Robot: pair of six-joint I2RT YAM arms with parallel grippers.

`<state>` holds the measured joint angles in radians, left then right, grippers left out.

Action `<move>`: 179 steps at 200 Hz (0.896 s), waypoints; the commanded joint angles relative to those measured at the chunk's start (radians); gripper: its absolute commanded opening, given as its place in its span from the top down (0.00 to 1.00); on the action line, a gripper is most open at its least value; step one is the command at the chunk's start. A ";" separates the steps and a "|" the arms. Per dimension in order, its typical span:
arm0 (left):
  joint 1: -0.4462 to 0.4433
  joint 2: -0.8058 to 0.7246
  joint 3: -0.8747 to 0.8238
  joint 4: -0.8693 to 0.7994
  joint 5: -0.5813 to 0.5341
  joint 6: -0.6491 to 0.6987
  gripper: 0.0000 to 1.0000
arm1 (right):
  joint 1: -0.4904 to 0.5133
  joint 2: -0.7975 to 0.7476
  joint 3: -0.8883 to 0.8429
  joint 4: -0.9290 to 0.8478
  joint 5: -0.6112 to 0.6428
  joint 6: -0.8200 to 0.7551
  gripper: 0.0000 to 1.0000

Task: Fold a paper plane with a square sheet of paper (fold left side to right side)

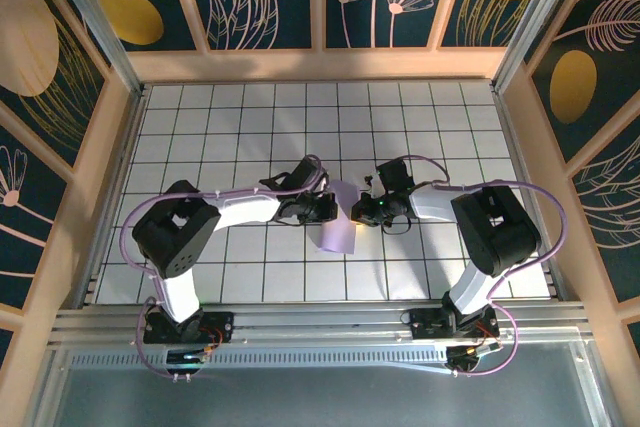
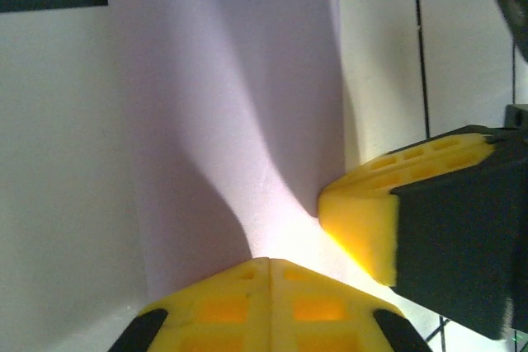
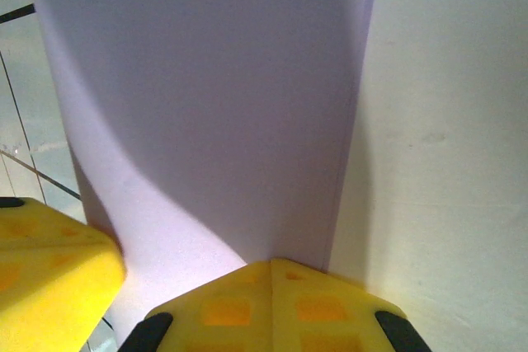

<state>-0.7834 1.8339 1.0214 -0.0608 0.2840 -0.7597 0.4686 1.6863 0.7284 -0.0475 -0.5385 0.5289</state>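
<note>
Neither side of the paper (image 1: pixel 340 229) is pinched: left claw (image 2: pixel 271 263) clenched over its left, right claw (image 3: pixel 271 263) opposite.

Matt, smooth paper sheet (image 2: pixel 239 96).

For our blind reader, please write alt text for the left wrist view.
A lavender sheet of paper extends from the left gripper, whose yellow jaws are shut over it. The right gripper touches an edge.
</note>
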 commanded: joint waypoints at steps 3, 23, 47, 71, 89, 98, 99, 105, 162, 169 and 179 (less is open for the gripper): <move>0.005 0.020 -0.014 0.022 0.000 0.007 0.97 | 0.009 0.070 -0.037 -0.114 0.121 -0.024 1.00; 0.006 0.023 -0.018 0.021 -0.004 0.007 0.97 | 0.008 0.069 -0.038 -0.117 0.125 -0.026 1.00; 0.007 0.031 -0.021 0.015 -0.003 0.006 0.98 | 0.009 0.069 -0.040 -0.121 0.129 -0.029 1.00; 0.012 0.031 -0.030 0.015 -0.002 -0.001 0.99 | 0.009 0.070 -0.043 -0.123 0.130 -0.030 1.00; 0.018 0.031 -0.042 0.022 0.003 -0.006 1.00 | 0.009 0.071 -0.045 -0.124 0.134 -0.033 1.00; 0.021 0.031 -0.043 0.025 0.007 -0.010 1.00 | 0.008 0.072 -0.044 -0.127 0.135 -0.033 1.00; 0.022 0.031 -0.043 0.026 0.008 -0.010 1.00 | 0.008 0.073 -0.044 -0.127 0.136 -0.033 1.00; 0.025 0.033 -0.043 0.031 0.013 -0.012 1.00 | 0.009 0.072 -0.044 -0.127 0.137 -0.032 1.00; 0.036 0.048 -0.082 0.046 0.042 -0.019 1.00 | 0.009 0.069 -0.040 -0.129 0.130 -0.038 1.00; 0.035 0.049 -0.085 0.047 0.047 -0.018 1.00 | 0.009 0.066 -0.037 -0.127 0.123 -0.041 1.00; 0.035 0.052 -0.086 0.047 0.052 -0.019 1.00 | 0.009 0.057 -0.034 -0.122 0.108 -0.041 1.00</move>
<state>-0.7525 1.8526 0.9546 -0.0105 0.3161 -0.7677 0.4686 1.6878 0.7284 -0.0483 -0.5369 0.5175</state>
